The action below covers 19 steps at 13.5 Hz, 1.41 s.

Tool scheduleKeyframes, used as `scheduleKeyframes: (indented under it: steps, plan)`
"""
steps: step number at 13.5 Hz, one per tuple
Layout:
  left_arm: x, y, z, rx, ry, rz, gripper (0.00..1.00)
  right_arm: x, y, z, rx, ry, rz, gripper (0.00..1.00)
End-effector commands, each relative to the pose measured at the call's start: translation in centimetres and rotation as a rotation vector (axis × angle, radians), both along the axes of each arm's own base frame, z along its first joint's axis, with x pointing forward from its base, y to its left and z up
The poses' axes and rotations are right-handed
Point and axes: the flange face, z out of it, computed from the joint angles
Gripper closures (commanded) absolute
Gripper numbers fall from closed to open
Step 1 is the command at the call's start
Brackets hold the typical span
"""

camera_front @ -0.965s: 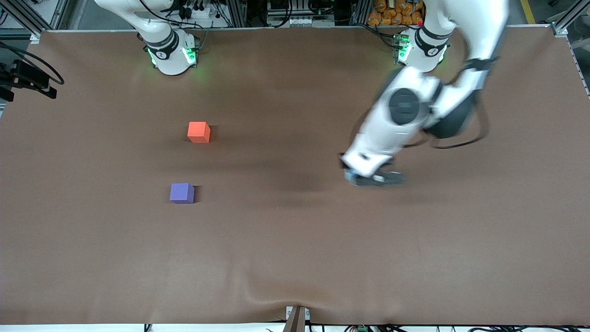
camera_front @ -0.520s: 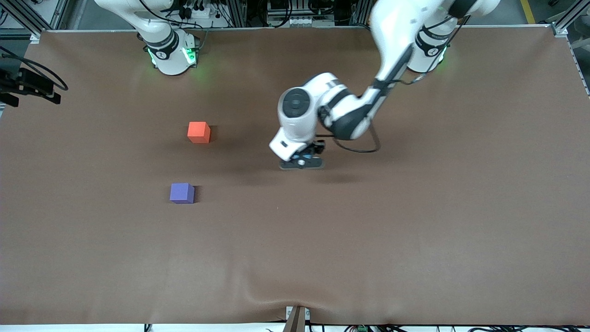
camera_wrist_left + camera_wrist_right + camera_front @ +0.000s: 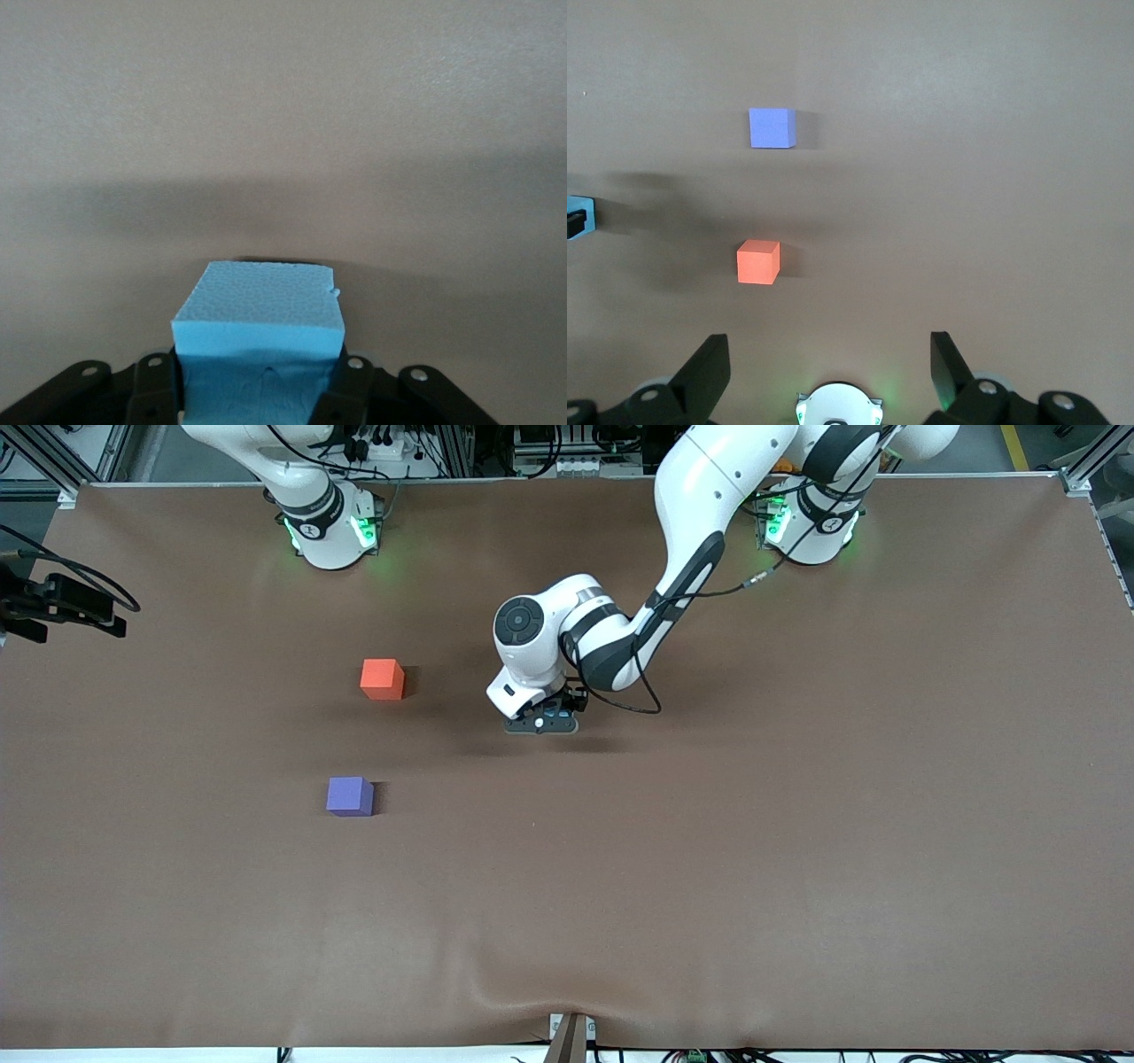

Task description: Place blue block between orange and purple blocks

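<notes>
My left gripper (image 3: 542, 723) hangs over the middle of the table, shut on the light sky-blue block (image 3: 257, 310), which fills the space between its fingers in the left wrist view. The orange-red block (image 3: 383, 678) and the violet-purple block (image 3: 350, 795) sit apart on the brown cover toward the right arm's end, the purple one nearer the front camera. Both also show in the right wrist view, orange (image 3: 758, 262) and purple (image 3: 772, 127). My right gripper (image 3: 828, 367) is open and empty high above its own base, and waits.
My black right gripper (image 3: 62, 602) sticks in at the left edge of the front view. The brown cover (image 3: 797, 824) has a wrinkle (image 3: 532, 988) near the front edge. The arm bases stand along the back edge.
My left arm has swung from the left arm's end to the table's middle, toward the orange and purple blocks, with the blue block in its gripper. The two blocks have not moved.
</notes>
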Motion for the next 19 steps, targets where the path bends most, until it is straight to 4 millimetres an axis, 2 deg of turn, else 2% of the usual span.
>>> scheduleKeyframes:
  steps: [1, 2, 4, 5, 7, 8, 10, 11, 12, 15, 17, 19]
  plan:
    - [1.4, -0.2, 1.3, -0.006, -0.062, 0.015, 0.00, 2.6, 0.1, -3.7, -0.003, 0.049, 0.021, 0.00]
    - [1.6, -0.1, 2.3, -0.011, -0.077, 0.018, 0.00, 3.6, -0.1, -5.9, 0.001, 0.091, 0.018, 0.00]
    - [2.6, 0.6, 5.6, -0.012, -0.094, 0.028, 0.00, 3.9, 0.0, -6.8, -0.002, 0.104, 0.015, 0.00]
    - [3.3, 1.6, 7.8, 0.004, -0.094, 0.040, 0.00, 4.0, 0.5, -7.2, 0.002, 0.113, 0.018, 0.00]
    - [5.6, 4.1, 14.2, -0.013, -0.130, 0.066, 0.00, 4.4, 3.8, -8.0, 0.026, 0.118, 0.038, 0.00]
    - [7.7, 6.3, 18.1, -0.046, -0.165, 0.099, 0.00, 4.5, 5.3, -8.3, 0.049, 0.127, -0.016, 0.00]
    - [10.8, 10.5, 23.4, -0.094, -0.211, 0.155, 0.00, 5.1, 8.3, -11.5, 0.166, 0.208, -0.094, 0.00]
    - [11.9, 12.2, 25.2, -0.106, -0.229, 0.165, 0.00, 5.2, 10.1, -13.1, 0.248, 0.244, -0.091, 0.00]
    - [12.8, 14.0, 26.6, -0.110, -0.240, 0.170, 0.00, 5.4, 12.0, -13.6, 0.273, 0.233, -0.089, 0.00]
    - [16.5, 21.1, 28.6, -0.070, -0.229, 0.162, 0.00, 4.7, 18.2, -15.4, 0.240, 0.224, -0.096, 0.00]
    - [18.6, 25.4, 29.4, -0.059, -0.232, 0.188, 0.00, 3.6, 23.5, -17.4, 0.211, 0.205, -0.127, 0.00]
    - [19.8, 29.3, 30.5, -0.038, -0.221, 0.187, 0.00, 2.2, 29.3, -19.8, 0.188, 0.166, -0.171, 0.00]
